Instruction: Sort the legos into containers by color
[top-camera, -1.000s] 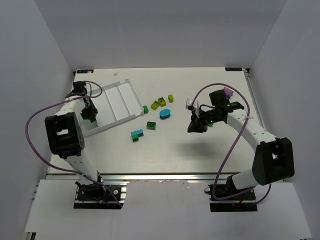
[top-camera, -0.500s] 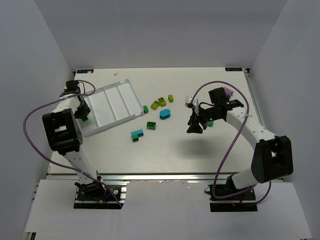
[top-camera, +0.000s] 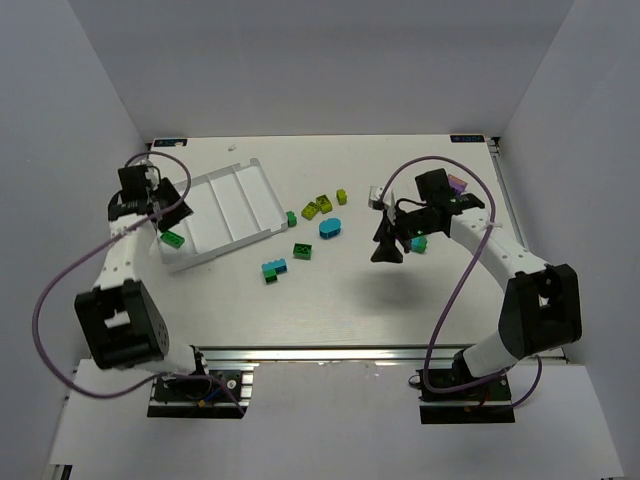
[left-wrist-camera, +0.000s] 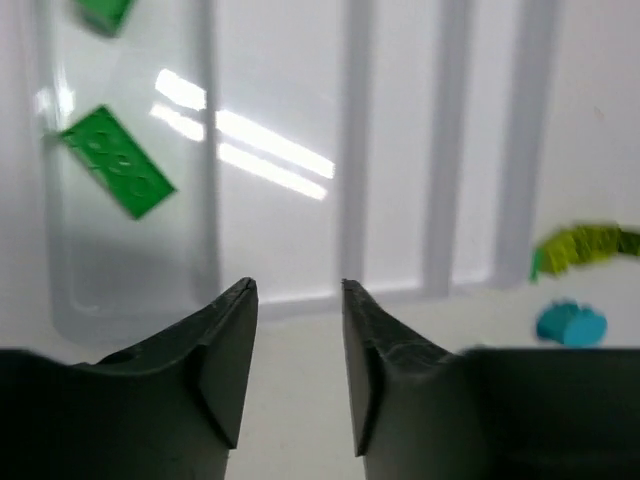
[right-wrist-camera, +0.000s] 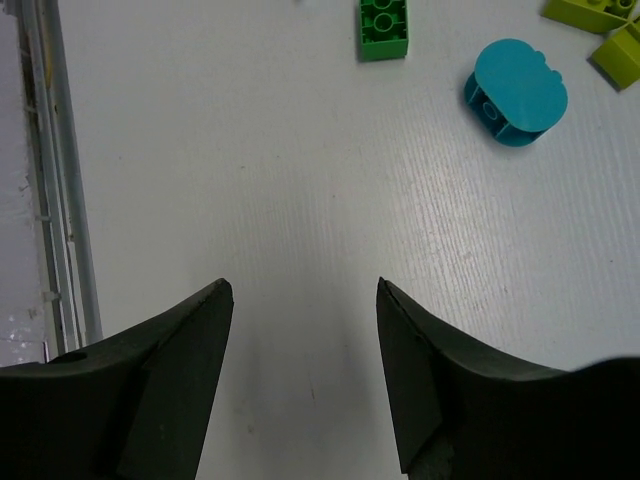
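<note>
At the rim of the tray (left-wrist-camera: 345, 150), my left gripper (left-wrist-camera: 297, 292) stood partly open and empty, a green brick (left-wrist-camera: 118, 162) lying in the outermost compartment, apparently the green lane, while my right gripper (right-wrist-camera: 303, 292) hung wide and empty short of the loose green brick (right-wrist-camera: 515, 92), seemingly placed to collect it; no lettering was legible.

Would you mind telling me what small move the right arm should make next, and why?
Probably advance the right gripper toward the loose green brick lying just ahead on the table, then lower over it. Its jaws stand open and empty, and a matching brick sits in an end compartment of the tray, so green has a home.
</note>
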